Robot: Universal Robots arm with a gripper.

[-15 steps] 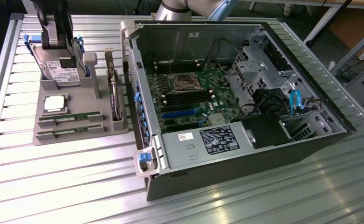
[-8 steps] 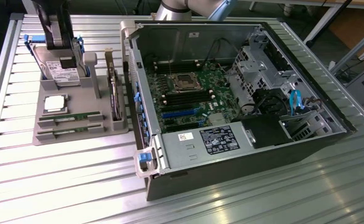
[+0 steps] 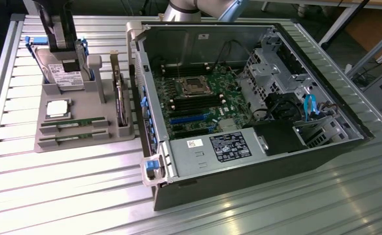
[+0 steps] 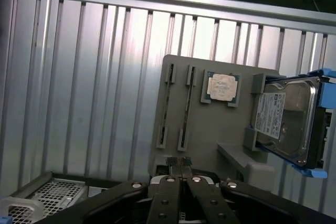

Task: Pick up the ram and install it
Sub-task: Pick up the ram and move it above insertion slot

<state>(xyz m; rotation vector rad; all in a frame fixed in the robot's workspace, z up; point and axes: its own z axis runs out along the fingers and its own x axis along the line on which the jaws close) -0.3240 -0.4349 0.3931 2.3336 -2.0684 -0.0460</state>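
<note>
gripper (image 4: pixel 177 165) fingers pressed together, holding nothing, well clear of the grey tray (image 4: pixel 210 135). ram stick (image 3: pixel 73 122) and its twin (image 3: pixel 73 138) lie side by side in tray slots, near the cpu (image 3: pixel 57 108), outside the pc case (image 3: pixel 243 161).

Honestly nothing here is legible: the hard drive (image 4: pixel 286 116) has a white label (image 4: pixel 270 115) with dark print, but the lines are too small to make out. Same story for the black label (image 3: pixel 233 147) on the power supply (image 3: pixel 204 160), the white sticker (image 3: pixel 192 143) beside it and the little sticker (image 3: pixel 204 35) on the case wall. The CPU (image 4: pixel 221 87) lid and the pale label on the ram stick (image 3: pixel 72 123) nearest it show print I can't read either.
</note>
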